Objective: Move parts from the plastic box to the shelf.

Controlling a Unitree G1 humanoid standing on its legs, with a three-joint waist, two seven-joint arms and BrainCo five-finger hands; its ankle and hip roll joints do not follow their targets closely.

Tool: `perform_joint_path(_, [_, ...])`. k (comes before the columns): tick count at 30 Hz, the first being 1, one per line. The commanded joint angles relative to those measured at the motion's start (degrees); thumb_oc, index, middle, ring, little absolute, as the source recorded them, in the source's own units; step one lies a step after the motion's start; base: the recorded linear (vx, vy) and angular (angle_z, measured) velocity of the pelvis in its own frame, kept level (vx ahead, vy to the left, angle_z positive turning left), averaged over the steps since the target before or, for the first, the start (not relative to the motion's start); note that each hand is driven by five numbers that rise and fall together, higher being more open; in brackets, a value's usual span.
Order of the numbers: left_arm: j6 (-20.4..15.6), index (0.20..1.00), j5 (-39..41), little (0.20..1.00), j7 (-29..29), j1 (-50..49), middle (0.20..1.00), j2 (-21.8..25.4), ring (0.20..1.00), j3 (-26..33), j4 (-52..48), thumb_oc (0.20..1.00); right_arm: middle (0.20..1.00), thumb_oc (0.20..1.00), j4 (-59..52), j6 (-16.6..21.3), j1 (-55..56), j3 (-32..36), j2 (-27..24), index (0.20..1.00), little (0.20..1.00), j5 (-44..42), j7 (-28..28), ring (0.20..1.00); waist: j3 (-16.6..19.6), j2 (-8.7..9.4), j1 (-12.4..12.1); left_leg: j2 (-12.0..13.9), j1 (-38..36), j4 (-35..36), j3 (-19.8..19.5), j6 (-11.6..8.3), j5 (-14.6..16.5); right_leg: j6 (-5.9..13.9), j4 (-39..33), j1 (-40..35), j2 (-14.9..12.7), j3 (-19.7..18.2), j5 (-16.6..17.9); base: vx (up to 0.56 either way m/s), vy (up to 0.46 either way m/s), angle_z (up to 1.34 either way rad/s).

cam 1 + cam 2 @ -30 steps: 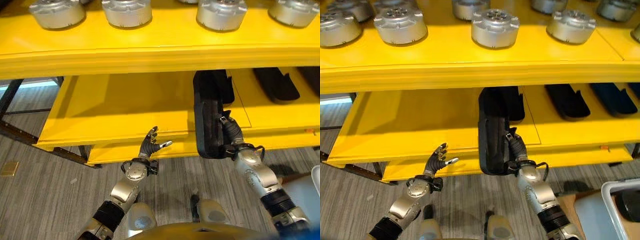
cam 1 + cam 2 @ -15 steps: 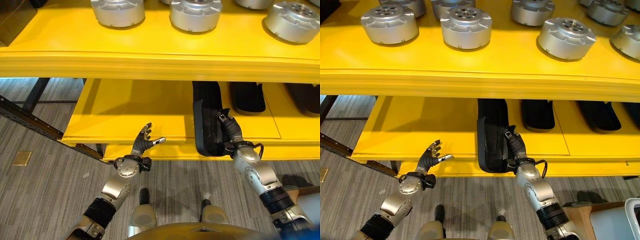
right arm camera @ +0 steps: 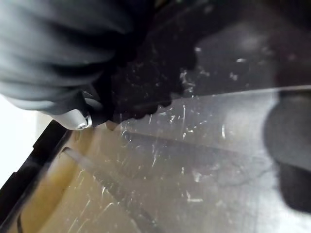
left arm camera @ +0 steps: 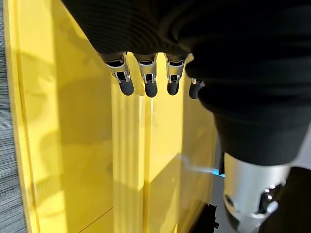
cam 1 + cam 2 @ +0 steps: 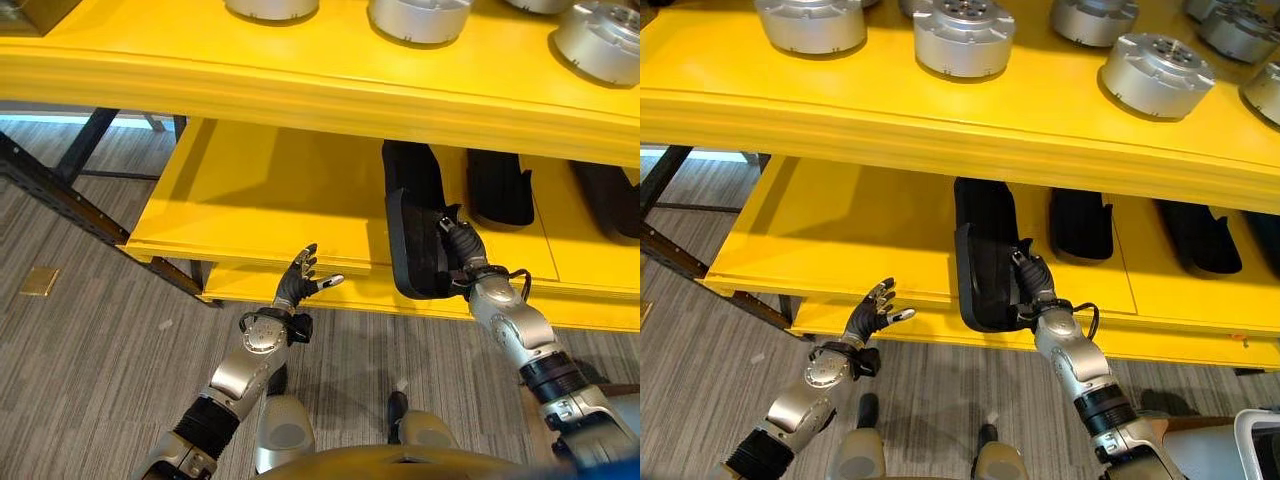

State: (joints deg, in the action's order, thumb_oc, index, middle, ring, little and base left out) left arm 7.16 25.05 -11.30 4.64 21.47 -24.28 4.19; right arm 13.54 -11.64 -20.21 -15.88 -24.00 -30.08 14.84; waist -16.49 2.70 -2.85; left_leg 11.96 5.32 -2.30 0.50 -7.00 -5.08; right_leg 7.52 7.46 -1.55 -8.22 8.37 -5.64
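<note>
A long black part is held lengthwise over the yellow lower shelf, its near end jutting out past the shelf's front edge. My right hand grips that near end from the right side, fingers curled against the part. In the right wrist view the dark part sits very close to the hand. My left hand hovers open just in front of the shelf's front edge, left of the part, holding nothing. Its straight fingers point at the yellow shelf.
Two more black parts lie on the lower shelf to the right. Several round silver parts stand on the upper shelf overhead. A pale plastic box corner shows at the lower right. The lower shelf's left half is bare.
The whole picture has shifted, so the camera has moved. My right hand stays on the black part and my left hand stays open by the shelf edge.
</note>
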Motion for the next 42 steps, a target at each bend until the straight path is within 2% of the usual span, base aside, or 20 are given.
perform_joint_path(1, [-0.8,1.0,-2.2,1.0,1.9,3.2,1.0,1.0,1.0,-0.4,-4.5,1.0,0.2,0.2,-3.0,1.6,-7.1,3.0,-3.1,0.2,0.2,0.5,-0.5,0.2,-1.5,0.35,-0.9,-2.7,0.8,-2.5,2.4,3.06,3.9,-3.29,8.3,1.5,3.6,1.2,-5.2,-0.04,-0.037,0.14])
perform_joint_path(6, [-0.4,1.0,-1.2,1.0,3.7,5.3,1.0,2.3,1.0,-1.6,-4.6,1.0,0.2,0.2,1.4,-1.3,-15.6,2.3,-4.7,0.2,0.2,-2.1,-0.1,0.2,-4.0,0.08,-2.8,-3.8,3.7,-4.2,1.0,2.92,3.7,-3.71,9.5,2.6,3.8,1.9,-5.8,-0.1,-0.04,0.11])
perform_joint_path(11, [-0.5,1.0,-0.6,1.0,4.7,7.4,1.0,3.2,1.0,-2.5,-4.8,1.0,0.2,0.2,7.8,-1.6,-22.7,2.6,-5.5,0.2,0.2,-4.3,1.5,0.2,-6.4,-0.33,-4.4,-4.9,6.5,-5.6,0.2,3.06,3.9,-4.01,11.0,4.4,3.9,2.4,-6.3,-0.12,-0.013,0.08])
perform_joint_path(17, [-2.0,1.0,0.2,1.0,4.9,9.7,1.0,3.9,1.0,-3.5,-5.0,1.0,0.2,0.2,15.8,-2.2,-31.0,2.6,-7.0,0.2,0.2,-5.5,2.4,0.2,-9.4,-1.67,-5.5,-6.2,10.4,-8.5,0.4,3.52,4.4,-4.65,14.9,9.0,3.7,2.7,-7.0,-0.17,0.034,0.07])
perform_joint_path(20, [-2.3,1.0,0.5,1.0,5.3,10.9,1.0,4.1,1.0,-4.2,-5.8,1.0,0.2,0.2,21.0,-2.4,-34.9,3.0,-8.3,0.2,0.2,-5.8,2.0,0.2,-11.2,-1.85,-5.6,-6.7,12.7,-13.2,1.7,4.19,6.4,-5.31,20.1,12.2,3.2,3.4,-8.4,-0.16,0.039,0.05])
perform_joint_path(27, [-1.3,1.0,0.7,1.0,4.0,12.0,1.0,3.7,1.0,-5.8,-6.9,1.0,0.2,0.2,28.5,-3.9,-39.7,2.9,-10.0,0.2,0.2,-6.6,2.4,0.2,-12.6,-1.62,-5.5,-6.1,16.7,-23.2,3.3,5.45,11.1,-6.54,31.0,18.0,1.4,3.9,-11.4,-0.08,0.033,0.01])
perform_joint_path(28, [-1.1,1.0,0.7,1.0,3.6,12.0,1.0,3.6,1.0,-6.1,-6.7,1.0,0.2,0.2,30.1,-4.0,-40.0,2.8,-10.1,0.2,0.2,-7.4,2.0,0.2,-12.8,-1.19,-5.4,-6.2,16.7,-25.4,3.2,5.29,13.4,-6.24,33.1,18.1,0.9,3.4,-13.0,0.02,0.027,-0.05])
perform_joint_path(31, [-0.1,1.0,2.6,1.0,3.0,12.7,1.0,3.3,1.0,-7.0,-5.8,1.0,0.2,0.2,34.6,-4.5,-41.6,2.7,-10.5,0.2,0.2,-7.8,0.5,0.2,-13.1,-0.83,-5.4,-5.8,17.8,-29.2,3.3,5.88,15.5,-6.58,37.3,20.0,0.1,3.5,-14.2,-0.01,0.025,-0.01])
perform_joint_path(42, [-0.5,1.0,4.3,1.0,1.5,14.2,1.0,2.9,1.0,-8.9,-3.6,1.0,0.2,0.2,43.7,-6.1,-46.0,0.9,-11.0,0.2,0.2,-10.3,-1.3,0.2,-13.3,-0.45,-5.2,-5.8,20.8,-39.3,3.5,8.14,21.7,-6.63,46.6,25.7,-2.0,2.7,-16.3,0.0,0.031,-0.02])
